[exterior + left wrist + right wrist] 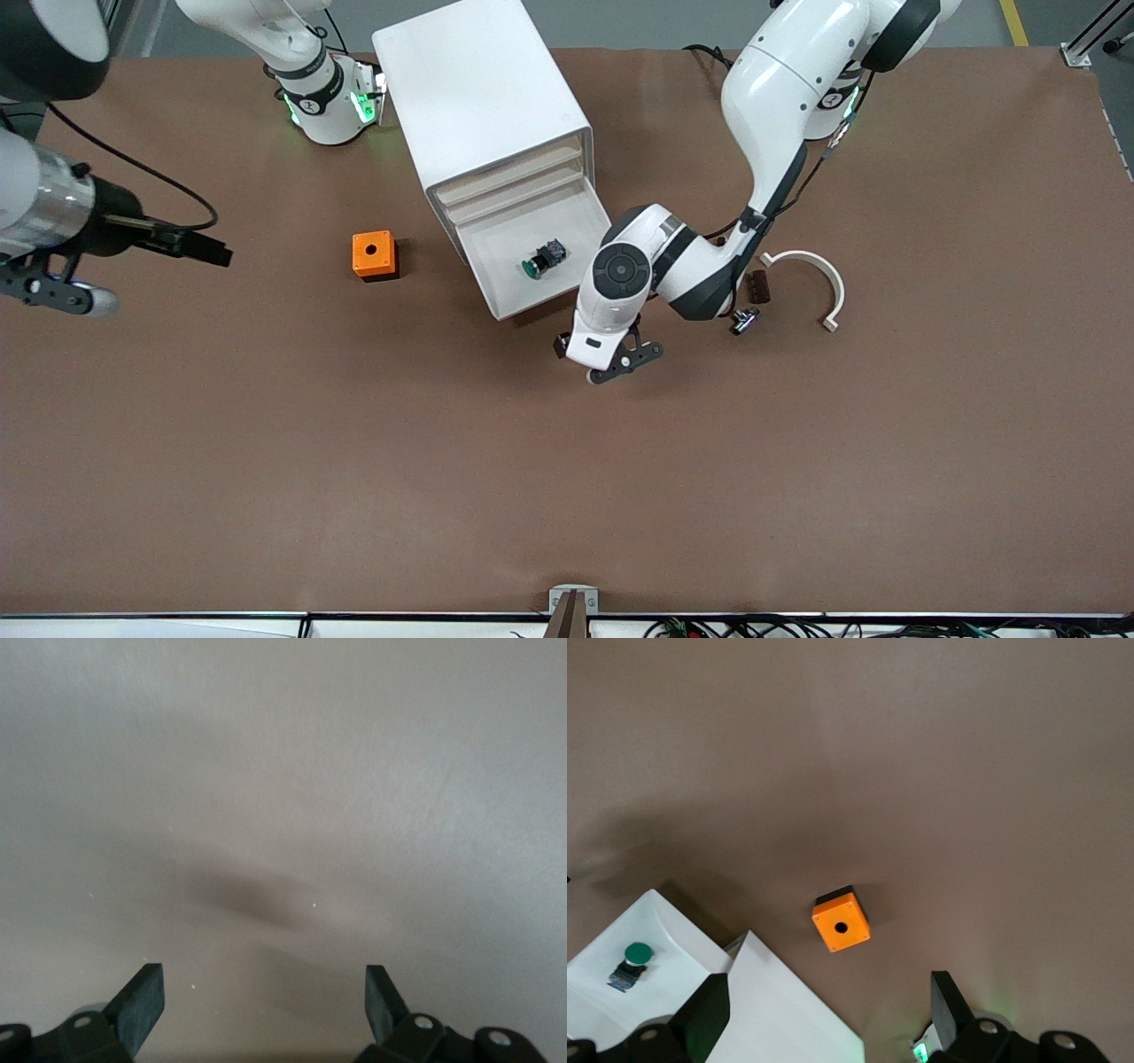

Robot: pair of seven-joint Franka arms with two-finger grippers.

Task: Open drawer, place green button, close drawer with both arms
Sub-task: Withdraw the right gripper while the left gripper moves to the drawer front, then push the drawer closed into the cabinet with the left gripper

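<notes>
The white cabinet (483,106) stands near the robots' bases. Its lowest drawer (509,288) is pulled out. The green-capped button (541,260) lies inside it. My left gripper (609,359) is open and empty, low over bare table just off the drawer's front corner; its wrist view shows the gripper (266,992) over brown table only. My right gripper (828,988) is open and empty, held high near the right arm's end of the table (53,292). Its wrist view looks down on the cabinet (784,1010), the open drawer (598,988) and the button (633,958).
An orange cube with a hole (375,255) sits beside the drawer toward the right arm's end; it also shows in the right wrist view (842,923). Toward the left arm's end lie a white curved piece (819,270), a small brown block (758,286) and a small black switch (744,321).
</notes>
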